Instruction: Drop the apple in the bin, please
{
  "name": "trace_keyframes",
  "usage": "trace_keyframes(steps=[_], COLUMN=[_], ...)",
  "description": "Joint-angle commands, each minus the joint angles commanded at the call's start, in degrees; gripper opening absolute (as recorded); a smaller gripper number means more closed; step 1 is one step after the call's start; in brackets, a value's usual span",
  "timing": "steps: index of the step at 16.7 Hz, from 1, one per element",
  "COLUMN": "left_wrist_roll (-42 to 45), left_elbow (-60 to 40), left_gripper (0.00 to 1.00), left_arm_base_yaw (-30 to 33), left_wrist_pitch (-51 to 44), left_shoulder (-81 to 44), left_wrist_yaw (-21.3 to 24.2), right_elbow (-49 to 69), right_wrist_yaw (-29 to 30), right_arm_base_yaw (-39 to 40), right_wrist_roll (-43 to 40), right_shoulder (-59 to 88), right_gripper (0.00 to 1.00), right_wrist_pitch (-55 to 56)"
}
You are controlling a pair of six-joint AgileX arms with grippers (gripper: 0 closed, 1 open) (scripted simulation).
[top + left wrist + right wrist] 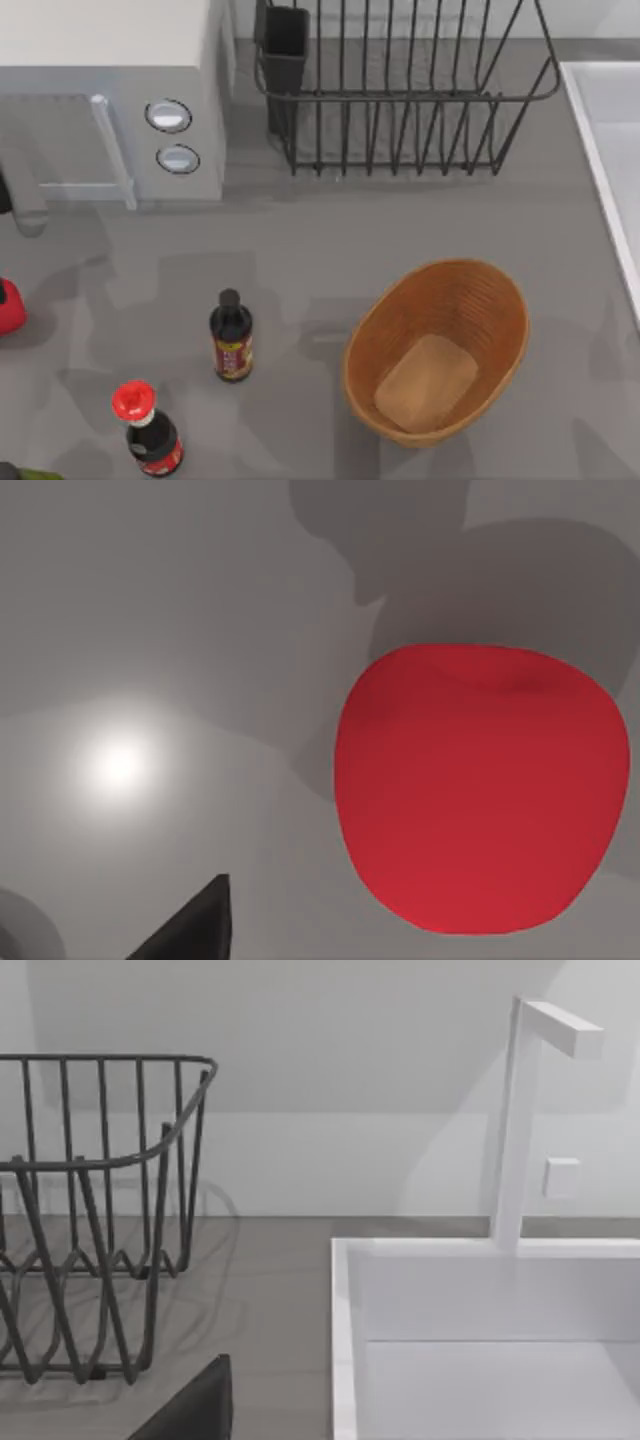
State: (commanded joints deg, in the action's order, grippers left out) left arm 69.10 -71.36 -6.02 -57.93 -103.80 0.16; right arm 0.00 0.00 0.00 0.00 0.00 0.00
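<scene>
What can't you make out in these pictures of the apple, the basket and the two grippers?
- Apple: cut off by the top view's left edge; up close in the left wrist view.
- Left gripper: one dark fingertip at the left wrist view's edge; open or shut cannot be told.
- Right gripper: one dark fingertip before the sink; same doubt.
- Basket: fully seen, nothing inside.

red apple (475, 790), orange-brown woven bin (497, 300)
</scene>
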Motion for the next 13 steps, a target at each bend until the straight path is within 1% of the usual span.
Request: trace_keyframes(steps=[3,9,13], left_wrist_roll=[0.1,0.3,0.3], left_elbow=[1.9,8.4,8.6], left_gripper=[1.0,1.0,1.0], left_arm_base_yaw=[-0.3,-0.5,-0.4], left_wrist_pitch=[1.6,11.3,15.2], left_shoulder=[0.1,-3.2,-6.8], left_wrist_yaw=[-0.1,-0.1,0.0], right_elbow=[0.0,0.0,0.0], right_wrist_yaw=[0.0,0.0,0.0], right_arm_base_yaw=[0.0,0.0,0.0], right_wrist_roll=[0.0,0.0,0.0], right_shoulder=[0.0,0.0,0.0], right_gripper=[1.0,1.0,1.0], right_wrist_pitch=[0.0,0.0,0.0])
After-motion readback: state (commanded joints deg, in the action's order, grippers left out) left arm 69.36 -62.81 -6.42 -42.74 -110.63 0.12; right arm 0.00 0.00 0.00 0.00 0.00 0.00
